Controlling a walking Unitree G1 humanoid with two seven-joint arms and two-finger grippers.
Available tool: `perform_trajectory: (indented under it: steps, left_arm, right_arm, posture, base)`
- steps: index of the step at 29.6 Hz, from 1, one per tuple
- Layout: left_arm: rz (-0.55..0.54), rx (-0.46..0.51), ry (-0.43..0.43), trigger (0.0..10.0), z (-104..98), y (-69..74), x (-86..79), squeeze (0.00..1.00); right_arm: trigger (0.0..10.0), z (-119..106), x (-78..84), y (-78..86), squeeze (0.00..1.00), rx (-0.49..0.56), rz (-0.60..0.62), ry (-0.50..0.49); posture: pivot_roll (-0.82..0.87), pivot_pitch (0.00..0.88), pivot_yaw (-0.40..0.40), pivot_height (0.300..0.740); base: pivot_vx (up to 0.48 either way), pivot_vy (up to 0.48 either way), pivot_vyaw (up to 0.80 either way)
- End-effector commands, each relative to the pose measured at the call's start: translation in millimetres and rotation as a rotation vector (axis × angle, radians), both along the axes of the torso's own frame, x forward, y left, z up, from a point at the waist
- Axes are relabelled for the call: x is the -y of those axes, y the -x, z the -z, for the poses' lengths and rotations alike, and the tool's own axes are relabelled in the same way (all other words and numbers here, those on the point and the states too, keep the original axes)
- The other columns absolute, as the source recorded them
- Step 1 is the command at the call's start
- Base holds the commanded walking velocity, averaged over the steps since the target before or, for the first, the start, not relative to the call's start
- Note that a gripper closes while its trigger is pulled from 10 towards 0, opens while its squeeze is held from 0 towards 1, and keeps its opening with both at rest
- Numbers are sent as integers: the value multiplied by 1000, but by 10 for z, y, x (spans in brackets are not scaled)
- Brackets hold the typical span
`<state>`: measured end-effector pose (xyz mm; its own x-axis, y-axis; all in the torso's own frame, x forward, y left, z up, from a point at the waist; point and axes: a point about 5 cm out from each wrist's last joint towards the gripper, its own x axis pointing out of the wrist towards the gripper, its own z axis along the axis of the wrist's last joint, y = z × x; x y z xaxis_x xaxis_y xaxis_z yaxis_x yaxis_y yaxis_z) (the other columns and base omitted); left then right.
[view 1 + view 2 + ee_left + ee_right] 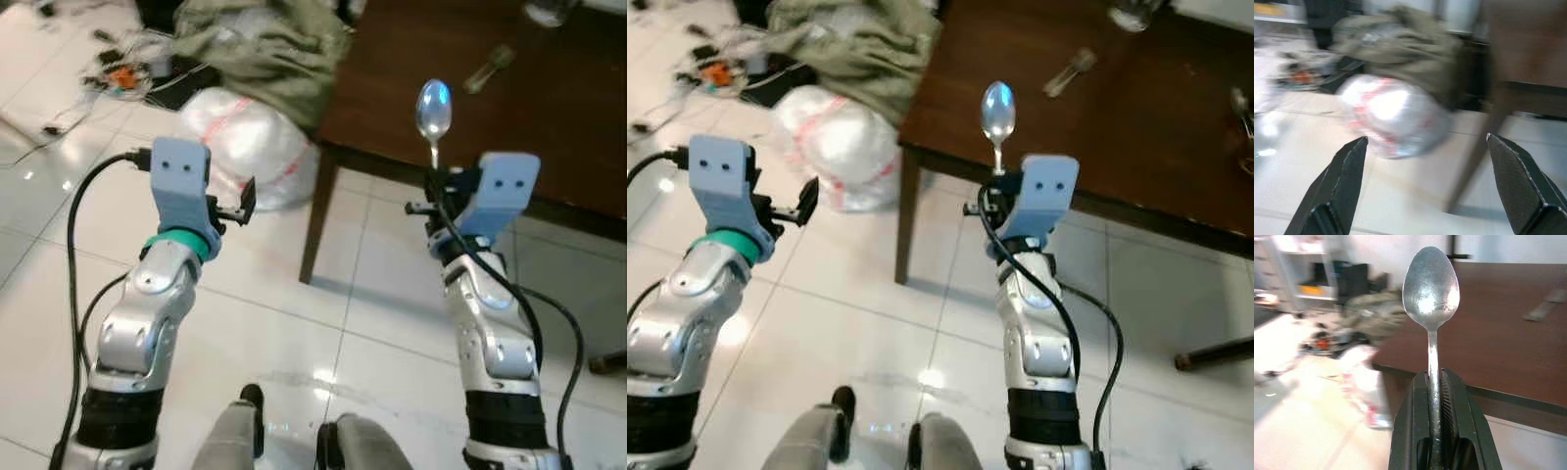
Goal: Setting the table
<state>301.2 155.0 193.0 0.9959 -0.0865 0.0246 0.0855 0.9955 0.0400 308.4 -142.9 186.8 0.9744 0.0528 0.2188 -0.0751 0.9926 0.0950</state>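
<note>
A: Where is the shiny metal spoon (pixel 1430 289)?

B: In the right pincer (pixel 1436 382). Its two black fingers are pressed tight against the handle, bowl pointing up, held in the air just short of the near edge of the dark brown wooden bench (pixel 549 117).

A: And the left pincer (pixel 1425 147)?

B: Spread wide with nothing in it, out over the white tiled floor (pixel 265 294), facing a white plastic bag with red print (pixel 250 142) and a heap of olive-green cloth (pixel 265 44).

A: What might go wrong?

B: I'd judge the grip narrow: only a thin handle between flat pads, so a bump on the bench's edge could twist the spoon or knock it to the tiles. The bench leg (pixel 318 220) also stands close to the robot's path.

A: Do the views differ?

B: The right wrist view shows the handle seated between the fingers. The head views show a fork (pixel 1068 71) lying farther back on the bench, and a glass (pixel 1132 12) at the far edge.
</note>
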Motion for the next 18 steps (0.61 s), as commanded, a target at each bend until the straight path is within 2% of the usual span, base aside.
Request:
perform_trajectory:
  steps: [1, 8, 12, 18]
  left_arm:
    - [-36, -20, -11, 10000, 68, 3, -15, 0]
    - [-84, -11, -42, 10000, 66, -14, -75, 0]
    - [-141, 26, -142, 10000, 22, -49, -233, 0]
    - [-172, 38, -145, 10000, -26, -81, -340, 0]
  right_arm:
    - [10000, 34, -5, 27, 0, -7, -13, -5]
    - [10000, 32, -32, 30, 0, -1, -28, -8]
    - [10000, 8, -35, 15, 0, 13, -36, -4]
    - [10000, -21, 12, -16, 0, 22, -24, 1]
  posture:
    - [-63, 88, 6, 740]
    - [-62, 86, 6, 740]
    - [-59, 80, 4, 740]
    - [-56, 75, 3, 740]
  base:
    - [0, 0, 800]
    - [0, 0, 800]
    - [0, 0, 800]
    - [0, 0, 800]
